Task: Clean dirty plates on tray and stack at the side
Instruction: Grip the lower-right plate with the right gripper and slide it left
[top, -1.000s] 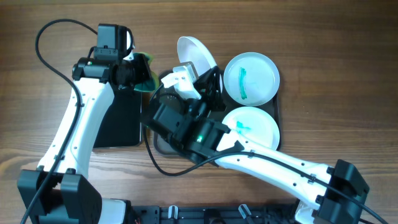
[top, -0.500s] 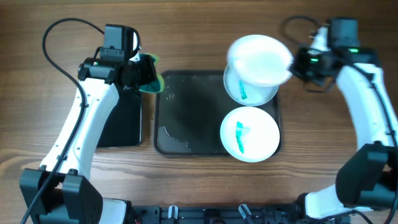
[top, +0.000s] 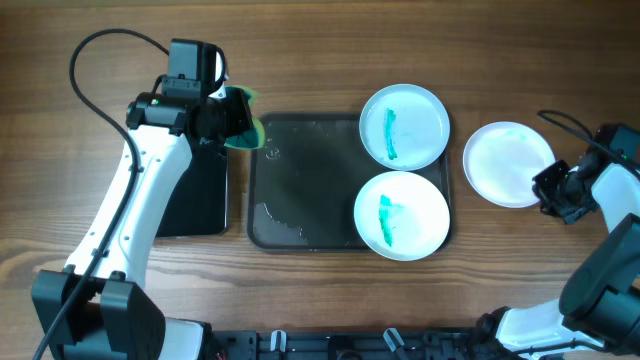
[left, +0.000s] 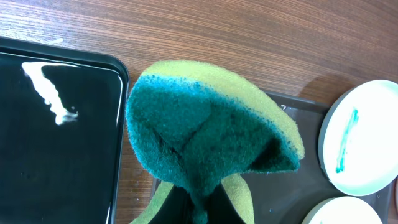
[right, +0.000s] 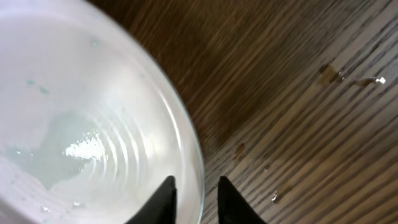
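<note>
One wiped plate (top: 508, 164) lies on the table (top: 300, 40), right of the tray (top: 300, 180). Right gripper (right: 194, 198): jaws slightly parted astride its rim, apparently not clamping. On the tray, the rear smeared plate (top: 403, 125) and front smeared plate (top: 401, 215) await cleaning and stacking. Left gripper (left: 199, 208): closed on the green sponge (left: 205, 130).

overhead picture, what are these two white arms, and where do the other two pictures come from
Those are two robot arms at a wooden table, filmed from above. The other pictures come from a camera on each wrist. The left gripper is shut on a green sponge. Two smeared plates lie on the dark tray. A clean plate lies on the table beside it; the right gripper straddles its rim, fingers slightly apart.
</note>
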